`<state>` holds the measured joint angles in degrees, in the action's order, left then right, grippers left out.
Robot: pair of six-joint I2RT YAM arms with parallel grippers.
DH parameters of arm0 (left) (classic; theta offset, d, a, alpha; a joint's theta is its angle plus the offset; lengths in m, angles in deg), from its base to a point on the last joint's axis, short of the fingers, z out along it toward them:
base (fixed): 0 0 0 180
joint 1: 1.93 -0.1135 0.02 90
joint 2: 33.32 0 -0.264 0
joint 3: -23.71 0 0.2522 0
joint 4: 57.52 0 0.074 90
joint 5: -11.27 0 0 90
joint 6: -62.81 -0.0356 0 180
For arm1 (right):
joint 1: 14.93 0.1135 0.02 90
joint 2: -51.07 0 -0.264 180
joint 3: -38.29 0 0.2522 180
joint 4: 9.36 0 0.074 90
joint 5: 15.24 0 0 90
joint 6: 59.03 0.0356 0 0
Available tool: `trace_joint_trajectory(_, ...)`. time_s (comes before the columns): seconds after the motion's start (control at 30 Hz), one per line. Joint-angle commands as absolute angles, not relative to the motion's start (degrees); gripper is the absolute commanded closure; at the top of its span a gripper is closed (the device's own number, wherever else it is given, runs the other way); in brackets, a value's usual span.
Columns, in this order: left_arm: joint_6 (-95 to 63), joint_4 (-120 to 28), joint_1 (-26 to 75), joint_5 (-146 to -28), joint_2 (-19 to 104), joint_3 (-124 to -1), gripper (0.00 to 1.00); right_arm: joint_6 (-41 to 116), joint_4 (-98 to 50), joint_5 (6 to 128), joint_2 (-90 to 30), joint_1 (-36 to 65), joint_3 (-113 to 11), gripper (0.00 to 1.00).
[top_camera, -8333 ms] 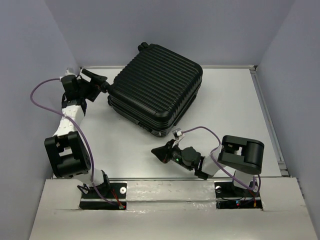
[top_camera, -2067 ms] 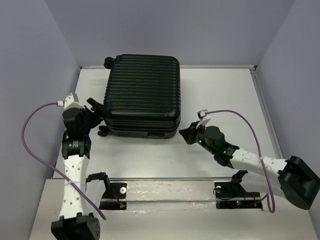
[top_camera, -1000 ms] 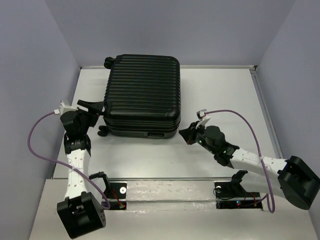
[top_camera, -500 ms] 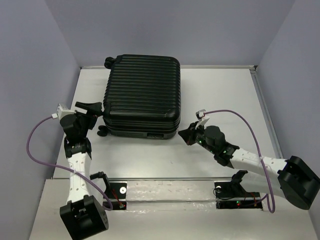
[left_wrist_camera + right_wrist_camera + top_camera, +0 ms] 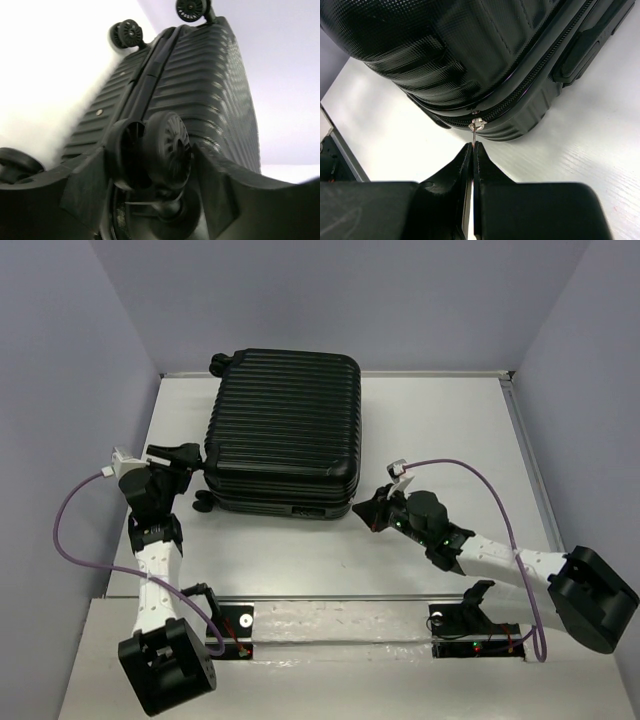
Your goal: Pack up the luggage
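Right pincer (image 5: 472, 146) clamps the zipper pull (image 5: 477, 125) for drawing; left pincer (image 5: 149, 156) brackets a caster wheel (image 5: 167, 142), grip unclear, apparently steadying the luggage (image 5: 285, 420).

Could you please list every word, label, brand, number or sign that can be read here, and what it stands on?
No text is readable in any view.
The luggage shows only plain ribbed shell; a small pale patch on its near side is too small to read.
The caster wheel and zipper pull show no marks.
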<state>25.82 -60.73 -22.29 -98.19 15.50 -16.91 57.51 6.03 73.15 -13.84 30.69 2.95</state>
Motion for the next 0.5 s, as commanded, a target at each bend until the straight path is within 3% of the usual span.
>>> trace_joint_trajectory(0.0,26.7,-68.0,-22.4,-100.3,16.2,-17.6,0.21,57.7,8.7,68.6,-14.8,30.9,3.3,0.93)
trace_joint_trajectory(0.07,26.9,-68.4,-22.4,-100.2,16.4,-17.2,0.24,57.7,8.7,68.5,-14.9,30.9,3.3,0.93)
trace_joint_trajectory(0.17,27.1,-70.4,-22.4,-100.1,16.6,-17.0,0.38,57.5,9.0,68.6,-14.9,30.9,3.3,0.93)
trace_joint_trajectory(0.3,26.4,-73.2,-22.4,-101.7,17.6,-17.2,0.86,58.0,11.1,68.6,-14.7,31.4,4.0,0.93)
trace_joint_trajectory(0.33,26.2,-73.4,-22.2,-102.3,17.7,-17.2,0.93,58.1,11.6,68.5,-14.8,32.2,3.9,0.93)
trace_joint_trajectory(0.47,24.5,-73.5,-21.3,-104.6,17.0,-16.3,0.94,58.1,14.6,69.3,-19.9,38.1,1.9,0.93)
